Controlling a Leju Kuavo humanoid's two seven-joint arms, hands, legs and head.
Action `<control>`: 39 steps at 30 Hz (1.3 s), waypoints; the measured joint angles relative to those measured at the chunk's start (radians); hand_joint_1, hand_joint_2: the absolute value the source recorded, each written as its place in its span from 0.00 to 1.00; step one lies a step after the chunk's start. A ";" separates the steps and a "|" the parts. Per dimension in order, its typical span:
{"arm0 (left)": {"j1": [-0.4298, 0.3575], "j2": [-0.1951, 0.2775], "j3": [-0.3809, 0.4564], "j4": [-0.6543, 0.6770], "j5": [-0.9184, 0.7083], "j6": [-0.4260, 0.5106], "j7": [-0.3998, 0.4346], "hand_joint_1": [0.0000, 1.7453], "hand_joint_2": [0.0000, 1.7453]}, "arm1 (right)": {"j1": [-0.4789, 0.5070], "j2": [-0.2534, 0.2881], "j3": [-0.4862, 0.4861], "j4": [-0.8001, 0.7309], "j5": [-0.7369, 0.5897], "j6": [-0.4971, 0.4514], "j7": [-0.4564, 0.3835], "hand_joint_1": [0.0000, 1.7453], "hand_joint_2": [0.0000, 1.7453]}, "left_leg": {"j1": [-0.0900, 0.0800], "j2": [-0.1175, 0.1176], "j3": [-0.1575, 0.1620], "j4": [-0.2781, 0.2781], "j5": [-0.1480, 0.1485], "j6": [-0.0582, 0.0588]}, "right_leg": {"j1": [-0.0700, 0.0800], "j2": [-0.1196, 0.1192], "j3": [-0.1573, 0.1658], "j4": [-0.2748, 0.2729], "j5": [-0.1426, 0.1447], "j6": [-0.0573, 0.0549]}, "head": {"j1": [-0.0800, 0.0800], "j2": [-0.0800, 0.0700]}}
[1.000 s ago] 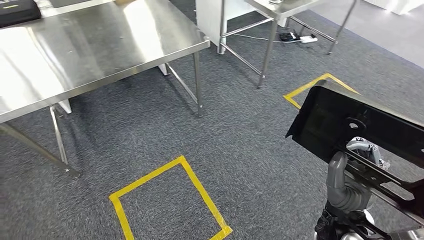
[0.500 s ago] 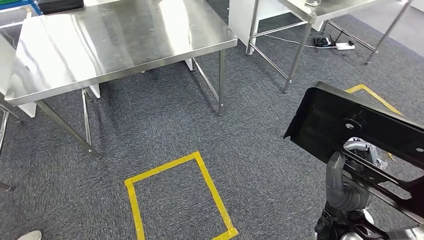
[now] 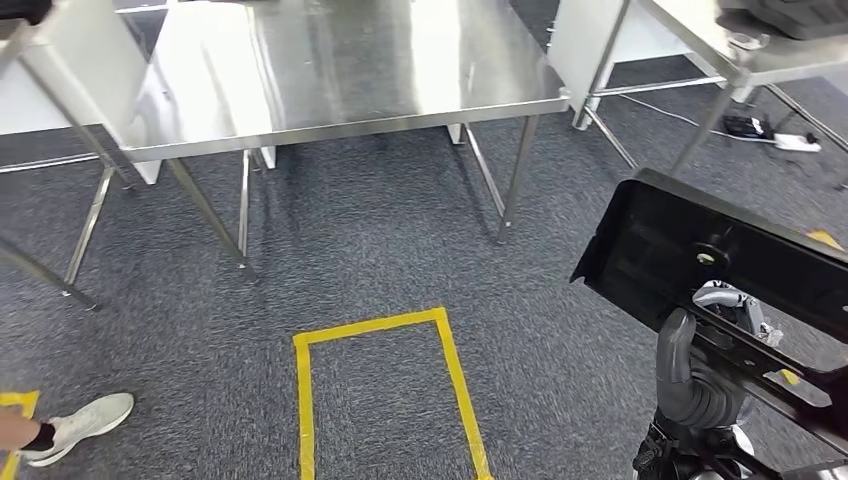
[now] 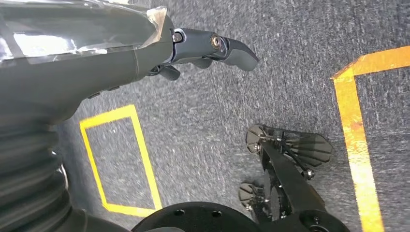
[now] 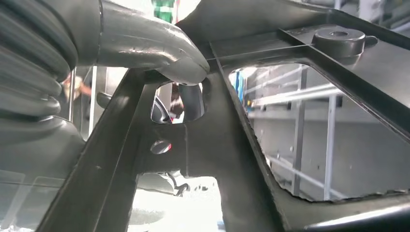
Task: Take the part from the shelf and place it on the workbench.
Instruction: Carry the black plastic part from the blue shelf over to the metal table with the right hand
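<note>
My right hand [image 3: 700, 375] is raised low at my right side, thumb upright against a rib of the black plastic part [image 3: 690, 265] and fingers wrapped through an opening in its frame, so it is clamped on the part. In the right wrist view the thumb presses over a strut of the part [image 5: 270, 121], whose ribs and cut-outs cross in front of the hand. The part tilts up and away from the hand, well apart from the counter [image 3: 340, 70].

My left hand [image 4: 193, 46] hangs over the floor, fingers [image 4: 232, 48] stretched out, apart and holding nothing.

Ahead of the right hand and to its left stands the steel counter on thin legs. Grey carpet [image 3: 380, 240] lies below, with a yellow tape rectangle [image 3: 385, 390] left of the hand. A person's white shoe [image 3: 85, 422] sits far left.
</note>
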 joint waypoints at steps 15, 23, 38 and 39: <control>0.002 -0.002 0.000 0.000 -0.014 0.016 0.000 0.00 1.00 | 0.006 -0.001 -0.005 0.000 -0.004 -0.001 -0.004 1.00 1.00 | -0.004 0.175 -0.038 0.075 -0.023 -0.030 | 0.013 -0.151 0.037 -0.044 0.003 -0.062 | -0.018 0.000; -0.004 -0.002 0.000 0.000 -0.013 0.023 -0.001 0.00 1.00 | 0.002 -0.005 -0.001 0.001 -0.003 -0.003 -0.005 1.00 1.00 | -0.008 0.134 0.001 -0.007 -0.002 0.010 | 0.018 -0.092 -0.008 0.086 -0.080 -0.041 | -0.007 0.000; 0.000 -0.006 0.001 0.000 -0.014 0.031 -0.007 0.00 1.00 | 0.000 -0.004 0.004 0.005 0.008 -0.003 0.002 1.00 1.00 | -0.009 0.071 0.009 0.002 -0.015 0.017 | 0.011 -0.055 0.012 -0.039 0.022 -0.028 | -0.005 0.000; 0.000 -0.006 0.001 0.000 -0.014 0.031 -0.008 0.00 1.00 | 0.000 -0.004 0.004 0.005 0.009 -0.003 0.003 1.00 1.00 | -0.009 0.071 0.010 0.001 -0.014 0.016 | 0.012 -0.055 0.012 -0.039 0.021 -0.029 | -0.005 0.000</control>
